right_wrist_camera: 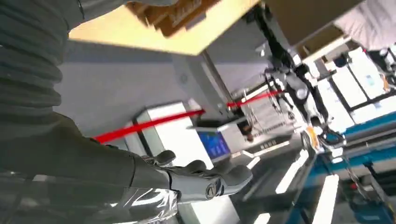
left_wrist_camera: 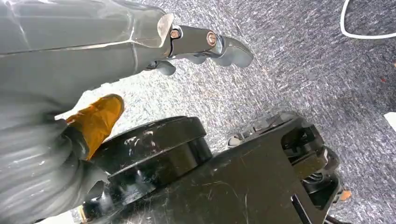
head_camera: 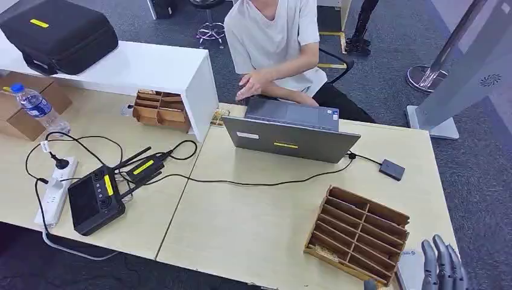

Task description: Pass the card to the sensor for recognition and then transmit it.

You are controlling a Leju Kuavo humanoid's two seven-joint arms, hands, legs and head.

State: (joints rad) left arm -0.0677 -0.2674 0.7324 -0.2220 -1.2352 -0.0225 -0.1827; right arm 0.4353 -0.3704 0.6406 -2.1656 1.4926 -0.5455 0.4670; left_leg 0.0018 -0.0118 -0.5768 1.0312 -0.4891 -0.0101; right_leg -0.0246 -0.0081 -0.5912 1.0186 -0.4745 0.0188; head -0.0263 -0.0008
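- A laptop (head_camera: 291,136) stands open on the table (head_camera: 253,223), its back to the robot; a person (head_camera: 275,45) sits behind it with hands off the keyboard.
- A cable (head_camera: 253,182) runs from the laptop's right side to a small dark sensor (head_camera: 392,170) lying flat near the table's right edge.
- A wooden slotted rack (head_camera: 357,234) sits near the front right corner, between the right hand and the sensor; a second rack (head_camera: 160,109) lies by a white shelf (head_camera: 145,69) that carries a black case (head_camera: 57,33).
- On the left lie a power strip (head_camera: 53,190), a black controller (head_camera: 95,199) and a water bottle (head_camera: 39,109).
- The right hand (head_camera: 444,266) rises at the table's front right corner, just beside the rack, fingers upright and close together, holding nothing that can be seen (in its wrist view (right_wrist_camera: 205,179) the fingers are lightly curled).
- The left hand (left_wrist_camera: 205,46) hangs over grey carpet, fingers loosely bent and empty.
- No card can be made out; the rack's slots are too small to tell.
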